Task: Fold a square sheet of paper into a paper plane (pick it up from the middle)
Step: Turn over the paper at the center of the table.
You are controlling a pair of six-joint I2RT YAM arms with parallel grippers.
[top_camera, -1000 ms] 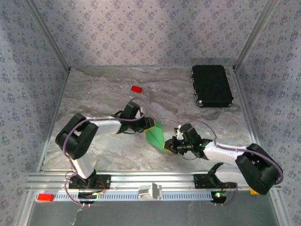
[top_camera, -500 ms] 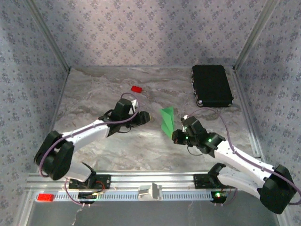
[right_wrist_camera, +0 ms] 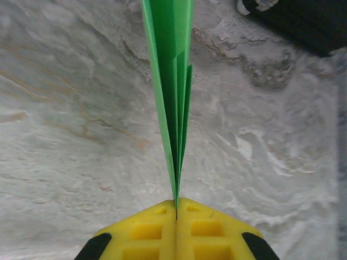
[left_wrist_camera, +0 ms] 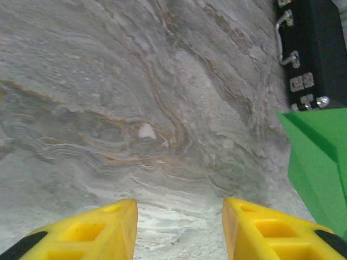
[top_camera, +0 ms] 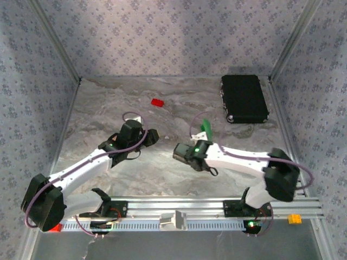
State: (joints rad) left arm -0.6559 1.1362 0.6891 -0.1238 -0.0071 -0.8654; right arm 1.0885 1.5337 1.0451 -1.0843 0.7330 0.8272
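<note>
Since the earlier frame your right arm has drawn the paper plane (right_wrist_camera: 171, 81) off the surface (top_camera: 108, 108) and closer to the black case (top_camera: 244, 97), and your left arm has backed off, farther from the case. Folding looks essentially done: the sheet is now a slim, layered green dart with a sharp ridge, held on edge in the air, near the case's near-left corner but apart from it. What seems left is a final check or setting it down. Your right hand (right_wrist_camera: 176, 208) is clamped tight on the plane's lower edge, its forearm reaching leftward from a bent elbow. Your left hand (left_wrist_camera: 179, 227) hangs well above the surface on the plane's far side from the case, fingers parted and empty, aimed toward the case.
</note>
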